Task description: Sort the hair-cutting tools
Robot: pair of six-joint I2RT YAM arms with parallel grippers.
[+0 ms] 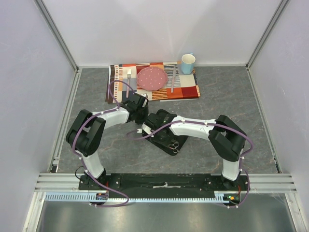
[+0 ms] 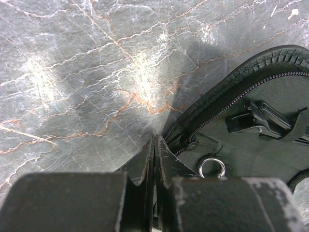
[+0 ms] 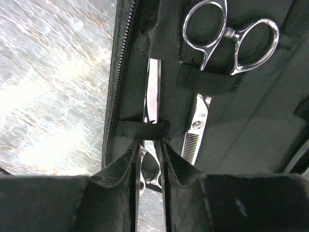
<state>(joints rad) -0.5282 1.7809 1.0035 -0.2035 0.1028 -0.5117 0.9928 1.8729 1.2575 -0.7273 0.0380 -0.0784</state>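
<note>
- Two silver scissors lie in the open black case, each tucked under elastic straps.
- Toothed scissors: ring handles toward the far end of the right wrist view, blade pointing near.
- Plain scissors: just left of the toothed pair, by the zip edge, blade running under a strap toward the far end, handle end at the gap between the right gripper's fingers.
- Black hair clip sits under a strap in the same case, seen in the left wrist view.
- Case lies mid-table, just near of where the two arms meet.
- Right gripper: jaws a little apart, plain scissors between them; cannot tell if they pinch it.
- Left gripper: jaws pressed together, nothing seen between them, tips just beside the case's zip rim.
- Small silver ring sits on the case right of the left fingers.
- Grey marbled table under everything.
- Far side: striped placemat with pink plate, fork on its left, knife on its right, blue cup at the far right corner.
</note>
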